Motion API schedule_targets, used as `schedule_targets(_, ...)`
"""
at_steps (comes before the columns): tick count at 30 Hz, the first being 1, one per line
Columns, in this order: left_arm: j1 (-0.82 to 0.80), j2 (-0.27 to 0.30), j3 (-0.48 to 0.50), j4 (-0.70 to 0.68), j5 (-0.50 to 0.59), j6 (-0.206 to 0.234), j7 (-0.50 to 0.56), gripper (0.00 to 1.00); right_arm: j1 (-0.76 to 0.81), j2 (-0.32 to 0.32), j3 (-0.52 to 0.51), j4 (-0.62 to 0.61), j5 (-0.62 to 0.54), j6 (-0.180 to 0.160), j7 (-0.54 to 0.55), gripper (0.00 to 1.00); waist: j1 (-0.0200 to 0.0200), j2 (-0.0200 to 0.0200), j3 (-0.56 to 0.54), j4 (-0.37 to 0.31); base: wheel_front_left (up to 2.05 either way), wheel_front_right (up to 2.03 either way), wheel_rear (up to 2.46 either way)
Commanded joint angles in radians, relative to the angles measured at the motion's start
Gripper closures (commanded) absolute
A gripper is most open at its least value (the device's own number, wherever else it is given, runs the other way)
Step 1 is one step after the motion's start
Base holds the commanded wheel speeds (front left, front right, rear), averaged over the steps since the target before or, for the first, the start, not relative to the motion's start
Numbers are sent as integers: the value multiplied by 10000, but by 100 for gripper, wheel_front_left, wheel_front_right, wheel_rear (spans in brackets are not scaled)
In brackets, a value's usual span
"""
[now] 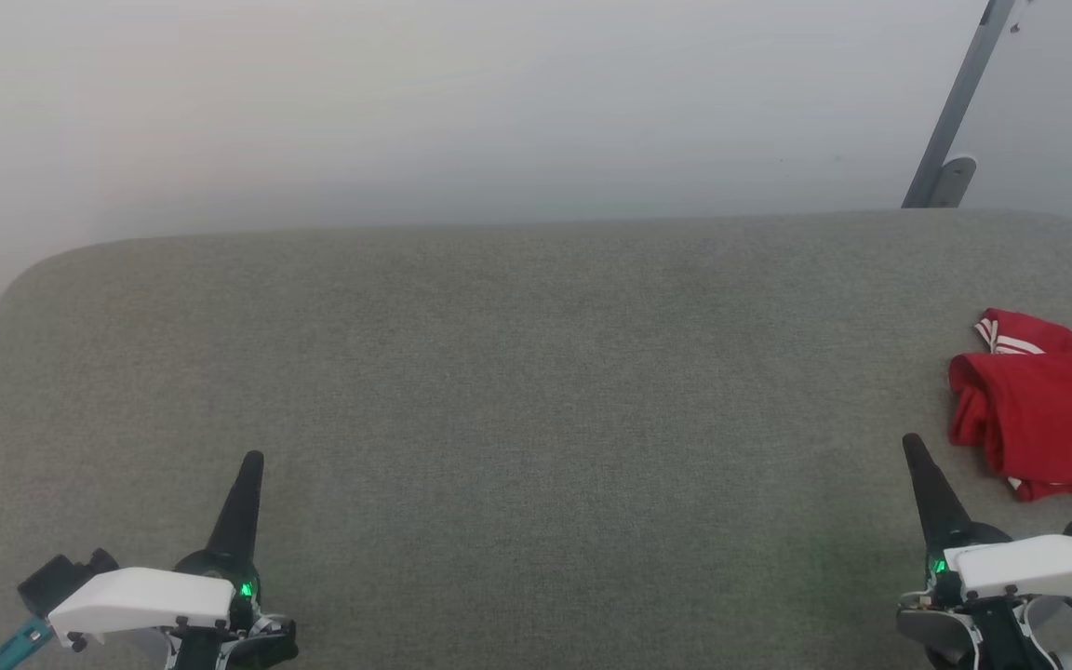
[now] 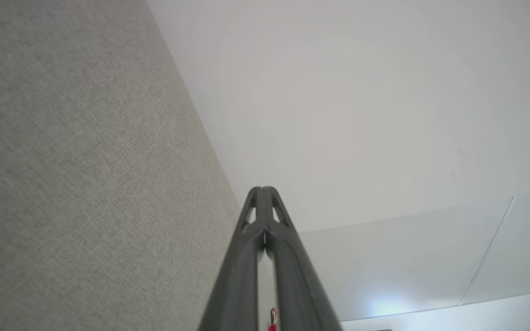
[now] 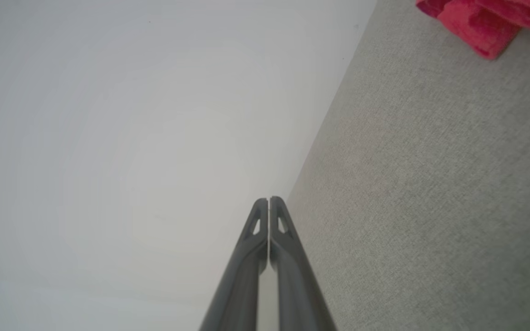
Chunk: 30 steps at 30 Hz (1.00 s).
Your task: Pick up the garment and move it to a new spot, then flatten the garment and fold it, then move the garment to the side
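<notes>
Left gripper [image 1: 254, 459], right gripper [image 1: 912, 441] point forward, jaws together.

A grey, woven-fabric tabletop [image 1: 517, 372] with rounded far corners spans the head view from side to side. On it, at its right side, lies the garment [image 1: 1048, 409], a red shirt bunched into loose folds. Red-and-white striped trim shows at its far end, and the frame's right edge cuts it off.

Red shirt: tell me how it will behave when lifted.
The shirt lies bunched in soft folds, so it will likely hang limp and unfold. It looks thin, so it is probably light. On the woven grey surface it may drag rather than slide.
</notes>
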Motion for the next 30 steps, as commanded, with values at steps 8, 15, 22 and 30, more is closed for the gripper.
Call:
schedule_targets(8,-297,-118,84,-87,-625,-39,216,100,-211,57,-43,-140,846,5,207,100,0,0,50,-30,0,0,0)
schedule_targets(15,-336,-194,115,-82,-1037,-42,373,100,-273,81,-49,-172,1380,5,357,100,0,0,91,-55,0,0,0)
schedule_targets(22,-429,-276,146,-84,-1407,-45,487,100,-321,108,-53,-198,1886,4,495,100,0,0,132,-79,0,0,0)
schedule_targets(30,-494,-368,167,-83,-1825,-48,620,100,-323,130,-59,-213,2372,4,611,100,0,0,173,-104,0,0,0)
